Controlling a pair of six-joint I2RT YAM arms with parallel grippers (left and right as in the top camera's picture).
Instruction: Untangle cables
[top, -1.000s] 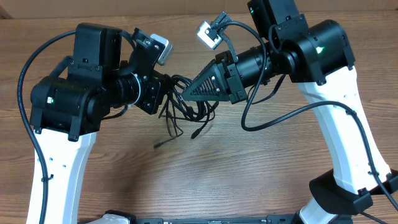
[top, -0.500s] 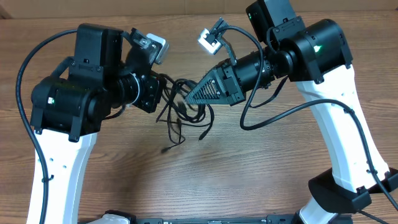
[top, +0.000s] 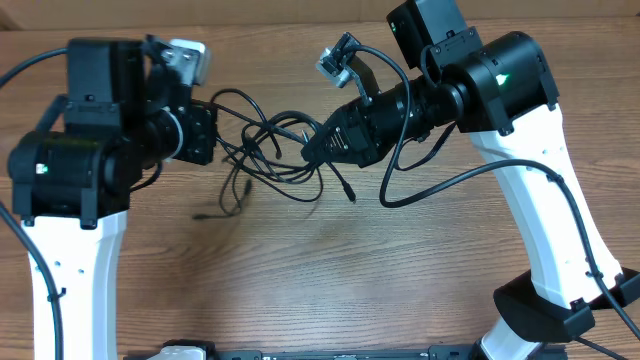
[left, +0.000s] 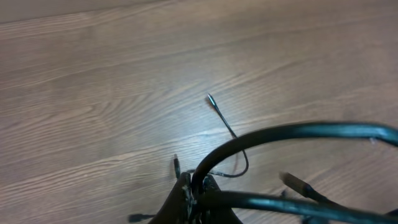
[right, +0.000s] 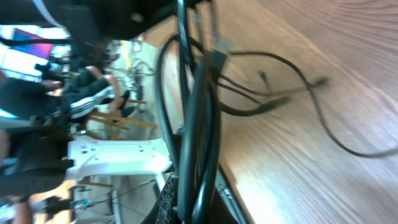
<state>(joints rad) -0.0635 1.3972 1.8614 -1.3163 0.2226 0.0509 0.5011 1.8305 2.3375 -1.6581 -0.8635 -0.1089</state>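
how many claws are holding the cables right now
2: the left claw grips the cables at the tangle's left end, and the right claw grips its right end. No others are in view.

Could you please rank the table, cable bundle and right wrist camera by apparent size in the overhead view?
1. brown wooden table
2. tangled bundle of thin black cables
3. small grey wrist camera, though nearer the lens

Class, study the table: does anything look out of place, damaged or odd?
Nothing damaged or spilled. The one untidy thing is the cables, a knotted tangle hanging between the left gripper and right gripper, loose plug ends trailing over the table.
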